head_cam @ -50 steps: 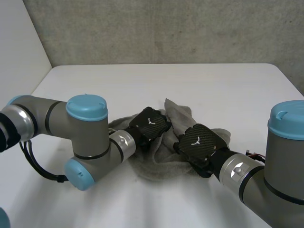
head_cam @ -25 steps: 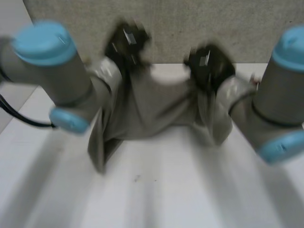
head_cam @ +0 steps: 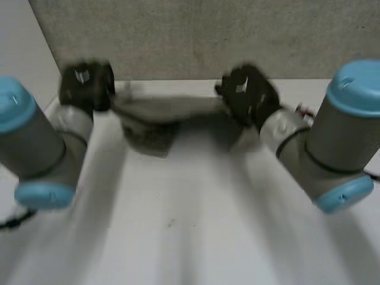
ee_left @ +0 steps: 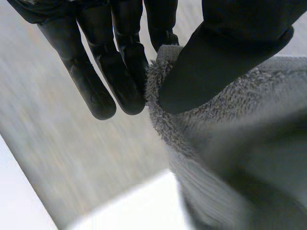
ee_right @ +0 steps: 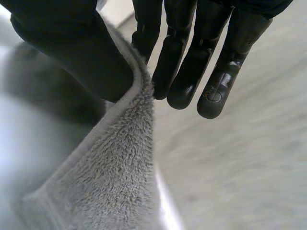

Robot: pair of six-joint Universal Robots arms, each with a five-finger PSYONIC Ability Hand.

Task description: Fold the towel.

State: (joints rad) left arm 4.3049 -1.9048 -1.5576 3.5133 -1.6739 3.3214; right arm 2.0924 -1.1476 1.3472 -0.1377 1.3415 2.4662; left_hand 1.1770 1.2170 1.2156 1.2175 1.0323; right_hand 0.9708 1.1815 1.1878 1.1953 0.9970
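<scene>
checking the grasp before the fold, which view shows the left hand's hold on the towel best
The left wrist view: the left hand pinches the towel edge between thumb and fingers. The head view gives that hand from afar, at the towel's end. The right wrist view shows the right hand pinching its own edge.

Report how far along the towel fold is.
Done: the left hand and right hand each pinch an edge of the towel between thumb and fingers. In hand: it hangs stretched between them at the far side of the table. Left: no fold shows yet; laying it flat and folding remain.
</scene>
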